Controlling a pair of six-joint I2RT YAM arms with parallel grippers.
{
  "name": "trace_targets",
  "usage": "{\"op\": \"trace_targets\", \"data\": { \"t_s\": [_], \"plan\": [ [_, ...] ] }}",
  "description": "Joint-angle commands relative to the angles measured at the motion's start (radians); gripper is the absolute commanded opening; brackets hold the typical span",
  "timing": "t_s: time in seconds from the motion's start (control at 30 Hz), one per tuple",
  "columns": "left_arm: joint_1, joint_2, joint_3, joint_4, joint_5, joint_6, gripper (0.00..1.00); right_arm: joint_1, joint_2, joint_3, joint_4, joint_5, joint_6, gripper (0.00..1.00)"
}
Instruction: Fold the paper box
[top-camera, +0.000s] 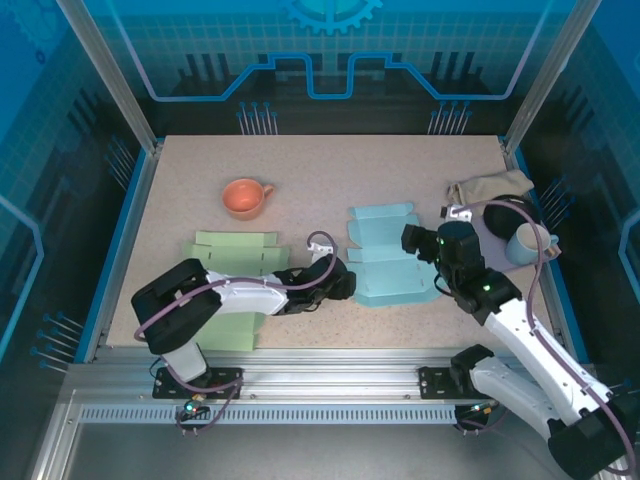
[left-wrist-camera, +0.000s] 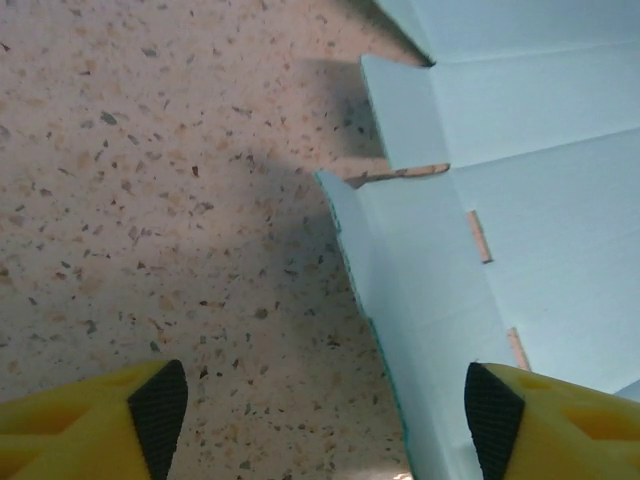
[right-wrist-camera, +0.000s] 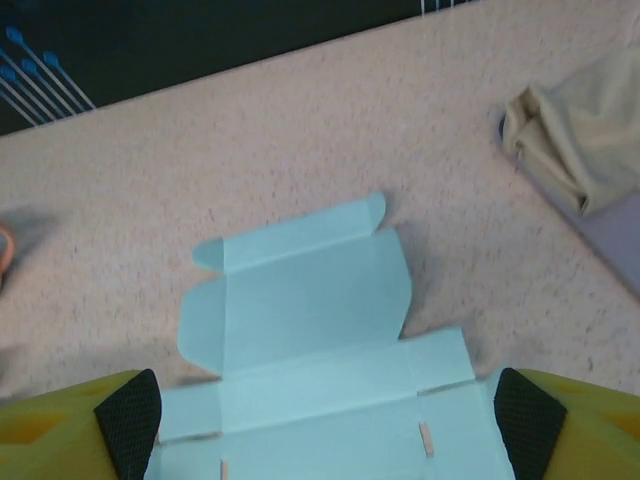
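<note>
while the blue paper box (top-camera: 385, 262) lies flat, left pincer (left-wrist-camera: 325, 405) and right pincer (right-wrist-camera: 325, 428) stand open.

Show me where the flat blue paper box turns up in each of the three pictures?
Top view: blue paper box lies flat, just right of centre.
Left wrist view: blue paper box takes the right side, its edge slanting down the middle.
Right wrist view: blue paper box sits bottom centre.
Shared landmark: the speckled tabletop under it.

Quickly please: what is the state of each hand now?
Left hand: open, holding nothing, at the blue paper box edge.
Right hand: open over the same box, holding nothing.
</note>
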Motion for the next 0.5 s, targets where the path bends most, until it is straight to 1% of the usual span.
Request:
{"op": "trace_targets", "data": {
  "t_s": [0.0,0.13,0.23,0.27,0.33,0.4,0.47],
  "plan": [
    [-0.022,0.022,0.033,0.038,0.013,-0.032,0.71,-0.016,-0.033,0.0,0.076,-0.064,-0.004,0.89],
    [-0.038,0.043,0.034,0.063,0.0,-0.047,0.62,-0.018,-0.014,0.03,0.031,-0.066,-0.007,0.9],
    [-0.038,0.07,0.054,0.058,0.006,-0.052,0.53,-0.018,-0.002,0.032,0.031,-0.07,-0.012,0.9],
    [-0.038,0.077,0.061,0.056,0.012,-0.051,0.46,-0.019,0.0,0.031,0.031,-0.073,-0.013,0.9],
    [-0.038,0.081,0.069,0.058,0.017,-0.042,0.29,-0.019,0.0,0.036,0.028,-0.081,-0.016,0.91],
    [-0.038,0.07,0.076,0.047,-0.007,-0.025,0.0,-0.019,-0.004,0.037,0.028,-0.089,-0.021,0.91],
    [-0.037,0.046,0.085,0.027,-0.043,0.006,0.0,-0.021,-0.008,0.037,0.031,-0.093,-0.025,0.91]
  ]
}}
